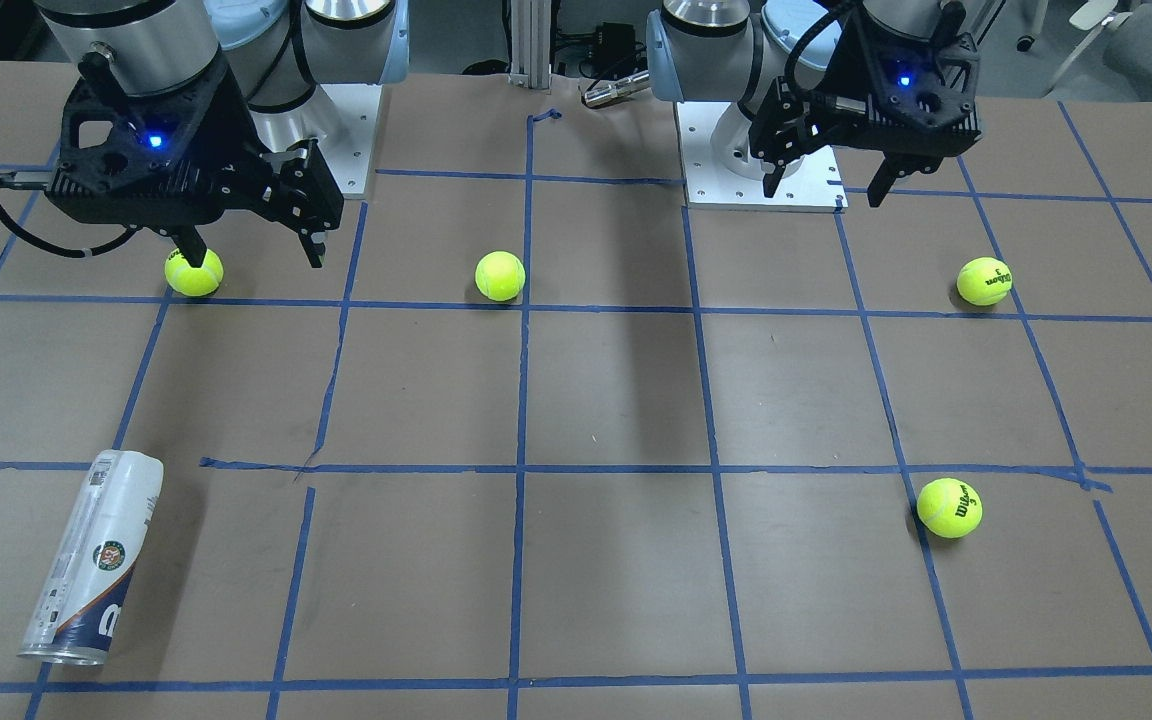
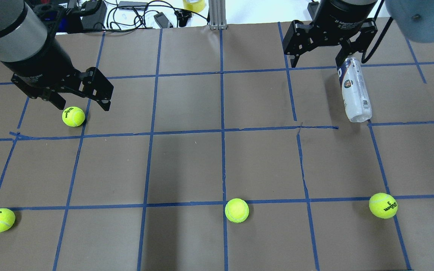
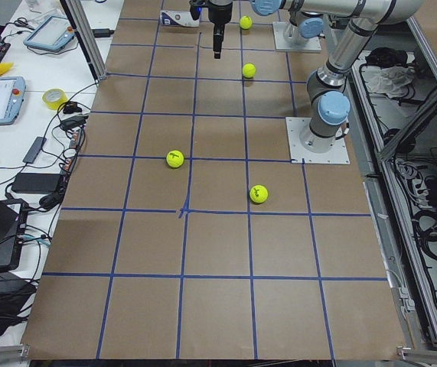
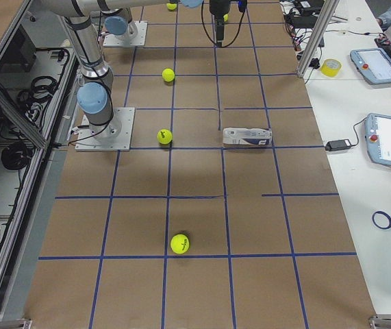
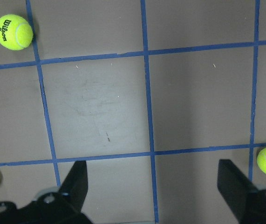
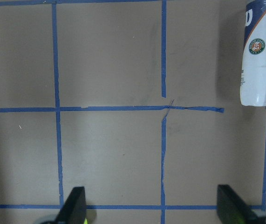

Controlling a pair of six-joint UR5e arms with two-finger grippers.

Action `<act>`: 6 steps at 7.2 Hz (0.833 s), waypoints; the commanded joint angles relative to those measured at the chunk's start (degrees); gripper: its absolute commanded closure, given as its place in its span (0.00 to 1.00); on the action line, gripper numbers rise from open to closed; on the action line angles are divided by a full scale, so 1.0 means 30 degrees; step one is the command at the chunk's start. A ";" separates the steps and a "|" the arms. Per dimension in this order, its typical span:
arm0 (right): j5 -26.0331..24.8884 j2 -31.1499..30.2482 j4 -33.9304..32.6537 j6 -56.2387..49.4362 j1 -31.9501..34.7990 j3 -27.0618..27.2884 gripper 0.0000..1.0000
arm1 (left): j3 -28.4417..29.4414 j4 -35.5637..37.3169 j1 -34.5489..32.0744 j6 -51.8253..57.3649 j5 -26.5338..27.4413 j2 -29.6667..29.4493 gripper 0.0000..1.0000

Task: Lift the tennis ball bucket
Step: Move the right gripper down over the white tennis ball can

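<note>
The tennis ball bucket is a clear can with a white and navy label. It lies on its side on the brown table, far from the robot on its right side. It also shows in the overhead view, the right wrist view and the exterior right view. My right gripper is open and empty, held high above the table, short of the can. In the overhead view the right gripper overlaps the can's far end. My left gripper is open and empty, high over the table's other half.
Several yellow tennis balls lie loose on the table: one under my right gripper, one in the middle near the bases, two on my left side. Blue tape lines grid the table.
</note>
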 commanded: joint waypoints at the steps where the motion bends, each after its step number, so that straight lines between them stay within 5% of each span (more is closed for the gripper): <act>1: -0.0042 -0.0002 0.0051 -0.0036 -0.0009 0.0186 0.00 | -0.0161 -0.0290 -0.0002 0.0043 0.0082 0.0152 0.00; 6: -0.0950 0.0435 -0.0152 -0.0123 -0.1675 0.0274 0.00 | -0.0192 -0.0583 -0.0002 0.0043 0.0170 0.0152 0.00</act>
